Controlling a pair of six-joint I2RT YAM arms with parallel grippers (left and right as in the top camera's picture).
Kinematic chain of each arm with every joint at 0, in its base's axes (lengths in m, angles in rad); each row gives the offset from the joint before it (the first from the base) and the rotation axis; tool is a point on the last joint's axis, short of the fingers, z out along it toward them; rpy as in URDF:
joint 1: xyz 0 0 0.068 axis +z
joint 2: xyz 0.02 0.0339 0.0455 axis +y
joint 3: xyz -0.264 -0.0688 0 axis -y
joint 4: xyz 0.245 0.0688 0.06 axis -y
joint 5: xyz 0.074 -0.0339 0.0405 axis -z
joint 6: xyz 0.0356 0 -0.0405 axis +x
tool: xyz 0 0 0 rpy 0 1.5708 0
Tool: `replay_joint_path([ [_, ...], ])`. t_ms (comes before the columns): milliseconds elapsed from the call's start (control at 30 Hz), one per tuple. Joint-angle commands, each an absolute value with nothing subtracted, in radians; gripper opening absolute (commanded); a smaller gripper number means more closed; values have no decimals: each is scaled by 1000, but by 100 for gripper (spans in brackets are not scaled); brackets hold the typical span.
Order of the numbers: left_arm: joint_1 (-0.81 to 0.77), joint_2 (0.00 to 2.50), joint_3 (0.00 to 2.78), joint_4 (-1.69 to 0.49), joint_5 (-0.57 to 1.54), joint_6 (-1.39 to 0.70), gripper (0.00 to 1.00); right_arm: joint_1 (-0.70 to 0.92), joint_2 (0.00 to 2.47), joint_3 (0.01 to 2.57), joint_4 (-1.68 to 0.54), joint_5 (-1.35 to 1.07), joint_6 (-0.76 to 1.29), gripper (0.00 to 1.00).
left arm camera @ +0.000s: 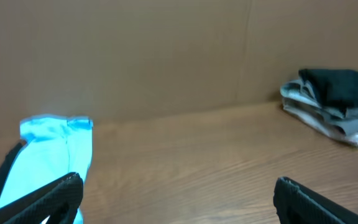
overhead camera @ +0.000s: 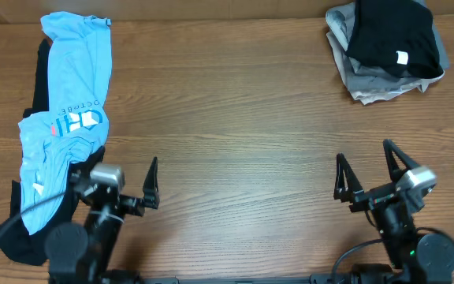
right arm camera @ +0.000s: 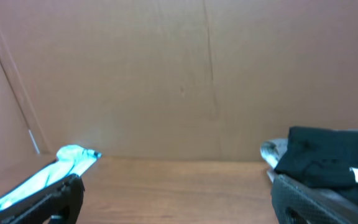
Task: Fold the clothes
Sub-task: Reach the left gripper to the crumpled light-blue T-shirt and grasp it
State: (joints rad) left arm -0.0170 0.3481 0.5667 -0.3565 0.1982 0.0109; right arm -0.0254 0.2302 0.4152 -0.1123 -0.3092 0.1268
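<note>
The clothes lie at the table's left: a light blue T-shirt (overhead camera: 73,79) with dark text, stretched out long, on top of a black garment (overhead camera: 14,233) that shows along its left side. My left gripper (overhead camera: 115,167) stands open at the front left beside the shirt's lower part, nothing between its fingers. My right gripper (overhead camera: 362,154) is open at the front right over bare wood. The left wrist view has the shirt (left arm camera: 55,149) at its left, past the open gripper (left arm camera: 179,186). In the right wrist view the shirt (right arm camera: 67,162) is far left, and the gripper (right arm camera: 179,186) is open.
A stack of folded clothes (overhead camera: 388,47), black on top of grey, sits at the back right corner; the stack (left arm camera: 334,106) also shows in the left wrist view, and the stack (right arm camera: 328,162) in the right. A brown cardboard wall (right arm camera: 185,74) stands behind the wooden table (overhead camera: 235,118).
</note>
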Motion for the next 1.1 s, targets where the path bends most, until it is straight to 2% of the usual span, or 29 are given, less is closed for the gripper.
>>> replay_joint_path([
  [0, -6, 501, 756, -455, 208, 54, 100, -27, 350, 560, -170, -345, 126, 100],
  [233, -6, 919, 1259, -929, 211, 212, 100, -27, 716, 923, -472, -438, 96, 100],
  [367, -6, 1098, 1434, -1071, 210, 248, 100, -27, 879, 1040, -552, -512, 56, 100],
  [633, 10, 1354, 1477, -1068, 142, 209, 100, -27, 1106, 1055, -527, -669, 56, 100],
  [733, 67, 1448, 1477, -1058, 28, 163, 100, -27, 1173, 1055, -525, -708, 56, 100],
  [800, 112, 1502, 1477, -1045, -57, 125, 93, -27, 1205, 1055, -525, -710, 56, 100],
  [867, 165, 1555, 1477, -1023, -130, 88, 91, -27, 1236, 1055, -525, -710, 56, 100],
  [1067, 305, 1718, 1477, -950, -191, 96, 88, -27, 1285, 1055, -522, -709, 56, 100],
])
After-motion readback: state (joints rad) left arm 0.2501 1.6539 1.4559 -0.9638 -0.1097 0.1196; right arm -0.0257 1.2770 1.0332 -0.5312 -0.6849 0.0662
